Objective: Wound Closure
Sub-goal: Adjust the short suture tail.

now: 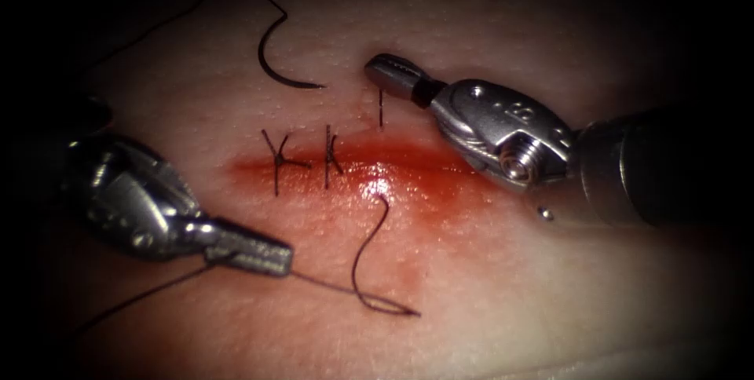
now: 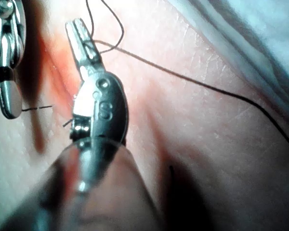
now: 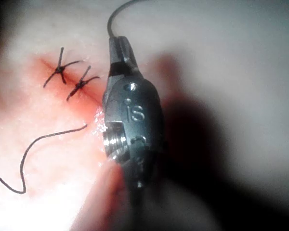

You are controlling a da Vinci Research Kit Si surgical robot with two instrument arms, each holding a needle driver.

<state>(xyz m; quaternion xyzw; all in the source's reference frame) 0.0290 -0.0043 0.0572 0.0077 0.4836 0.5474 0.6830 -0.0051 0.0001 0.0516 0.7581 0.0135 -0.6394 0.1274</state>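
My left claw [image 1: 271, 258], a small steel needle driver, is closed on the thin dark suture thread [image 1: 330, 284] below the cut. From its tip the thread runs right to a narrow loop, then curls up to the cut's lower edge. My right claw [image 1: 379, 70] lies closed above the cut, and I cannot tell whether it holds a short upright thread segment [image 1: 381, 111] just beneath its tip. The curved dark steel needle [image 1: 276, 66] lies free on the pale pork tissue [image 1: 503, 301], above the cut and left of my right claw. Two knotted dark stitches [image 1: 280, 162] cross the cut's left part. Red fluid [image 1: 424, 184] wets the horizontal cut [image 1: 408, 162].
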